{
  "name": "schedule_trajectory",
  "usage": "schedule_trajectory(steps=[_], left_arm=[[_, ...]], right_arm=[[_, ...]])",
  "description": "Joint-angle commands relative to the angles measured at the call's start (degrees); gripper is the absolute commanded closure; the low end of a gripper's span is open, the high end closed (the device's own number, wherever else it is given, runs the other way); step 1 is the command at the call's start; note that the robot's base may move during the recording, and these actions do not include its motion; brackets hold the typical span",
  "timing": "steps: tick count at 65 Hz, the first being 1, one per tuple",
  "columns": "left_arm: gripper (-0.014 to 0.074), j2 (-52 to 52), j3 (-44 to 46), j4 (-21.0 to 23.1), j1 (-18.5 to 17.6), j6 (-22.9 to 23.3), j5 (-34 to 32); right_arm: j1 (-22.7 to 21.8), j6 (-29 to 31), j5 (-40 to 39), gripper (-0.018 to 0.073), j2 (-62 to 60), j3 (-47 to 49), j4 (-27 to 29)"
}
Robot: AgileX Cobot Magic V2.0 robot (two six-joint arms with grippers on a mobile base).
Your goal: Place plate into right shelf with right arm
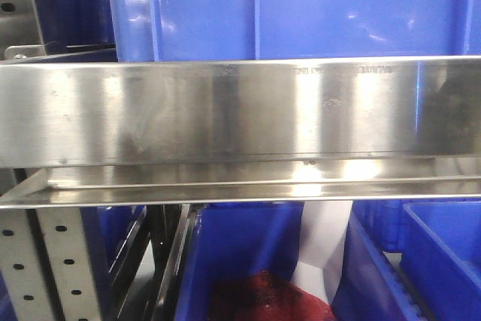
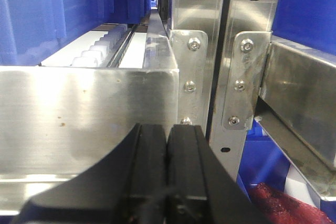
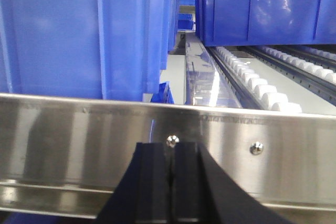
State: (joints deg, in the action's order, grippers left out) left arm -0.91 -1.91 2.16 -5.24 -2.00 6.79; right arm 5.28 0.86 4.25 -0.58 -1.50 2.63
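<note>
Steel shelf edge (image 1: 240, 110) below blue bins (image 1: 301, 9)

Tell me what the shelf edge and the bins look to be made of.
The shelf edge looks like brushed stainless steel: fine horizontal grain, bright streaky reflections. The blue bins look like moulded plastic, smooth and glossy with soft highlights and ribbed walls.

The right shelf (image 1: 240, 110) is a brushed steel rack with a wide shiny front edge. Blue bins (image 1: 301, 5) sit on it. No plate can be seen.
</note>
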Motion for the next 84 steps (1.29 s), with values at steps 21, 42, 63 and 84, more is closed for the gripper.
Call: schedule_trajectory(steps=[21, 42, 63, 84], left_arm=[[0.0643, -0.3, -0.5, 0.2, 0.1, 0.2, -4.9], [0.0643, -0.3, -0.5, 0.2, 0.1, 0.2, -4.9], [0.0643, -0.3, -0.5, 0.2, 0.1, 0.2, -4.9], [0.0643, -0.3, -0.5, 0.2, 0.1, 0.2, -4.9]], right_arm=[[-0.3, -2.8, -4.3, 0.0501, -0.7, 0.3, 0.6], [-0.3, -4.5, -4.7, 0.0501, -0.7, 0.3, 0.6], [-0.3, -4.5, -4.6, 0.0501, -0.7, 0.3, 0.6], [-0.3, -4.5, -4.6, 0.0501, -0.7, 0.3, 0.6]])
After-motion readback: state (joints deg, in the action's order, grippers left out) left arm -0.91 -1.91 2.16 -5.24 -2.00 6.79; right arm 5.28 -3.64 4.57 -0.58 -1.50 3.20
